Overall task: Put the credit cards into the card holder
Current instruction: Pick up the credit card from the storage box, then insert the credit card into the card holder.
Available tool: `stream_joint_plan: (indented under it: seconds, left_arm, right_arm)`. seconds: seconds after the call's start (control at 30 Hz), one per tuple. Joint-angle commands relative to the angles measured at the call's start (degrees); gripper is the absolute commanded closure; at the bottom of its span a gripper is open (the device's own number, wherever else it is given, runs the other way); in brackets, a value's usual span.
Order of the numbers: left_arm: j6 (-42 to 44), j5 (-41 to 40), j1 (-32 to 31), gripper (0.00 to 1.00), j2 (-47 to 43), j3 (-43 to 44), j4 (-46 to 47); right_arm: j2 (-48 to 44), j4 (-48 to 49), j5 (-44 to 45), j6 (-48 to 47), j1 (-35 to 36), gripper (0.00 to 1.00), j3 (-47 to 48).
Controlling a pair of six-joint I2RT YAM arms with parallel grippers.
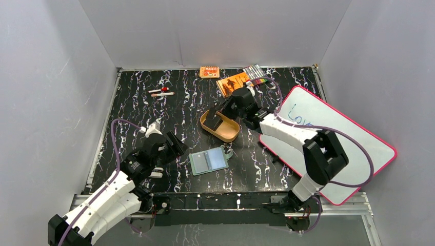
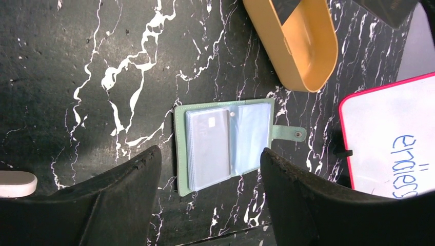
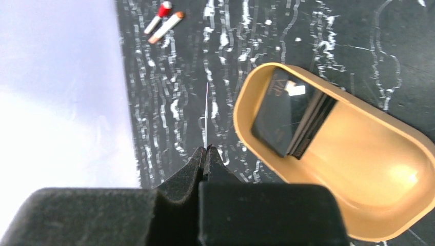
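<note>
1. Black marble-patterned surface [image 1: 179,113] with white veins fills the scene, and plain grey panels wall it in on three sides.
2. At the right, a white board with a pink-red frame [image 1: 338,120] lies flat with blue writing on it, partly under the right arm.
3. The left gripper [image 2: 209,154] hangs over the near middle with its jaws wide apart, holding nothing.
4. The right gripper [image 3: 206,149] is at the left end of the tray. Its jaws are pressed together on a single dark credit card [image 3: 206,113], which shows edge-on as a thin pale line past the tips.
5. A tan oval tray [image 3: 359,154] sits mid-surface with a leaning stack of dark grey-black credit cards [image 3: 290,115] at one end.
6. The sage-green card holder [image 2: 254,136] lies open and flat, near the tray but apart from it, between the left fingers in the wrist view. Its snap tab points toward the board, and a grey card [image 2: 208,148] sits in one clear pocket.
7. An orange booklet [image 1: 233,83] and a small orange packet [image 1: 209,72] lie at the far edge.
</note>
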Motion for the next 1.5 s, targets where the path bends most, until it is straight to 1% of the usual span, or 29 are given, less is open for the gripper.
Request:
stream_joint_plan:
  seconds: [0.0, 0.07, 0.13, 0.2, 0.27, 0.33, 0.37, 0.47, 0.53, 0.63, 0.77, 0.9, 1.03, 1.47]
  left_arm:
    - [0.98, -3.24, 0.26, 0.32, -1.69, 4.23, -2.53]
    - [1.22, -3.79, 0.29, 0.32, -2.65, 4.84, -3.6]
    - [1.46, -3.96, 0.29, 0.32, -3.73, 4.86, -4.29]
    - [1.7, -3.13, 0.24, 0.32, -4.51, 4.2, -4.02]
    - [1.99, -1.26, 0.26, 0.32, -4.59, 3.29, -2.94]
    - [2.19, 1.56, 0.29, 0.32, -4.03, 1.71, -1.05]
    - [2.06, 3.7, 0.23, 0.32, -3.55, 0.8, 0.05]
    - [1.41, 8.33, 0.2, 0.34, -1.77, -2.32, 4.18]
    - [0.9, 11.44, 0.22, 0.34, -0.26, -4.3, 7.06]
    - [0.34, 13.44, 0.22, 0.35, 2.99, -5.88, 9.86]
    - [-0.05, 13.15, 0.26, 0.37, 8.61, -6.3, 11.25]
    - [-0.1, 13.35, 0.22, 0.38, 13.04, -6.95, 13.85]
    - [-0.16, 13.26, 0.3, 0.41, 15.76, -7.79, 15.97]
    - [2.03, 11.36, 0.31, 0.56, 21.7, -7.18, 16.82]
  right_arm:
    - [-6.14, 0.69, -4.28, -1.29, -1.15, 1.0, 2.76]
    - [-7.41, 0.31, -12.56, -9.23, -2.02, 1.0, 4.09]
    - [-8.71, -1.52, -20.74, -19.54, -2.13, 1.0, 5.77]
    - [-10.64, -5.25, -27.92, -27.36, -2.15, 1.0, 5.63]
    - [-13.09, -7.85, -33.51, -33.13, -2.15, 1.0, 3.07]
    - [-15.63, -8.88, -36.78, -35.87, -2.11, 1.0, -1.14]
    - [-16.54, -8.44, -38.17, -36.21, -2.06, 1.0, -4.49]
    - [-17.12, -6.79, -41.22, -35.89, -1.73, 1.0, -10.26]
    - [-16.28, -4.97, -42.25, -35.26, -1.18, 1.0, -12.54]
    - [-13.71, -3.47, -42.59, -34.41, -0.7, 1.0, -14.04]
    - [-9.87, 3.1, -42.58, -31.15, -0.61, 1.0, -16.36]
    - [-6.95, 7.49, -41.99, -27.78, -0.55, 1.0, -17.75]
    - [-5.01, 9.88, -41.04, -25.58, 0.05, 1.0, -18.68]
    - [-2.32, 13.64, -35.17, -20.77, 2.11, 1.0, -22.02]
